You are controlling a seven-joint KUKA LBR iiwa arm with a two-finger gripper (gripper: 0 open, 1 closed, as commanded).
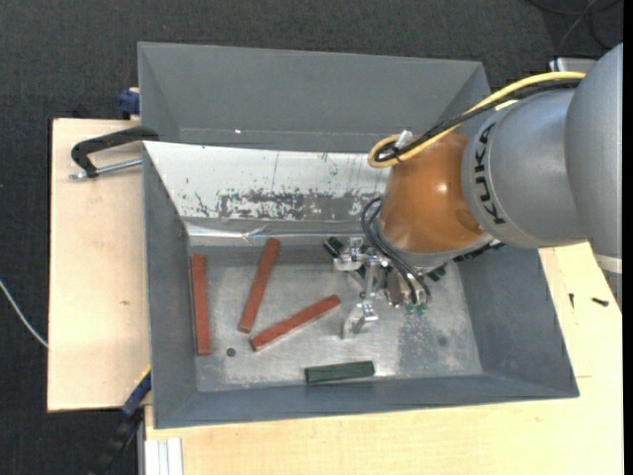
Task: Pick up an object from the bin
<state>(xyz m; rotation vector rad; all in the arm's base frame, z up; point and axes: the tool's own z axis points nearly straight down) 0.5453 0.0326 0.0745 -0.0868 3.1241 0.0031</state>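
Bin floor [447,340] open at rt, pincer [359,319] beside brown stick [295,324] end

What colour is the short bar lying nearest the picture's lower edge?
The bar is dark, almost black, seen best in the camera view.

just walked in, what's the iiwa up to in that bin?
The arm reaches into the grey bin from the right. Its gripper is low over the bin floor, right beside the right end of the diagonal reddish-brown stick. I can't see it holding anything. Two more reddish-brown sticks lie further left, one along the left wall and one tilted. A dark bar lies near the front wall.
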